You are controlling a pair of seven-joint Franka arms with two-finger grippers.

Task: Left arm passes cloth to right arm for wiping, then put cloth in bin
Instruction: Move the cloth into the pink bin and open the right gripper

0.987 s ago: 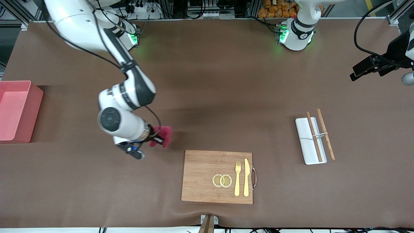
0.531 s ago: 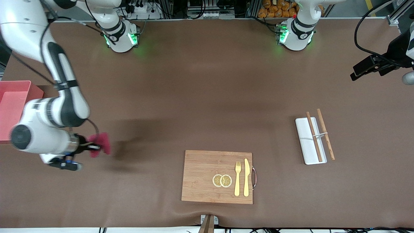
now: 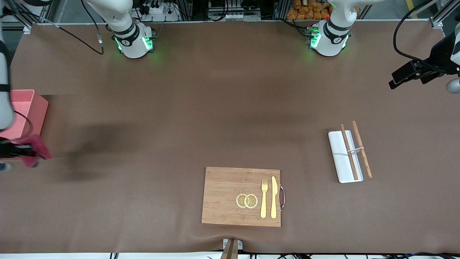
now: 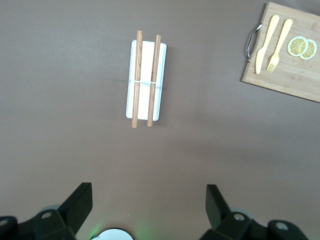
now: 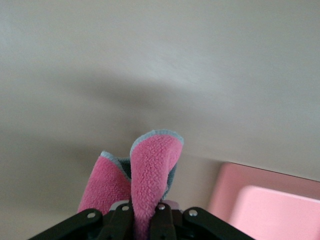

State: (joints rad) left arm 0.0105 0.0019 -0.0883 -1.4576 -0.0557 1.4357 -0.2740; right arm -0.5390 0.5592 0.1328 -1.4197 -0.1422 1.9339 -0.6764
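Observation:
My right gripper (image 3: 21, 151) is at the right arm's end of the table, shut on the crimson cloth (image 3: 36, 147), held in the air over the bin's near corner. In the right wrist view the cloth (image 5: 150, 170) sticks out bunched between the shut fingers (image 5: 120, 220), with the bin (image 5: 265, 205) close beside it. The salmon-pink bin (image 3: 30, 104) stands at that table end. My left gripper (image 4: 149, 212) is open and empty, held high over the table at the left arm's end, where the left arm waits.
A wooden cutting board (image 3: 230, 190) with a fork, a knife and lemon slices lies near the front edge. A white tray (image 3: 339, 154) with two wooden sticks across it lies toward the left arm's end; it also shows in the left wrist view (image 4: 145, 97).
My right arm has swept with the cloth from beside the cutting board toward the right arm's end of the table, reaching the bin. The left arm has not moved.

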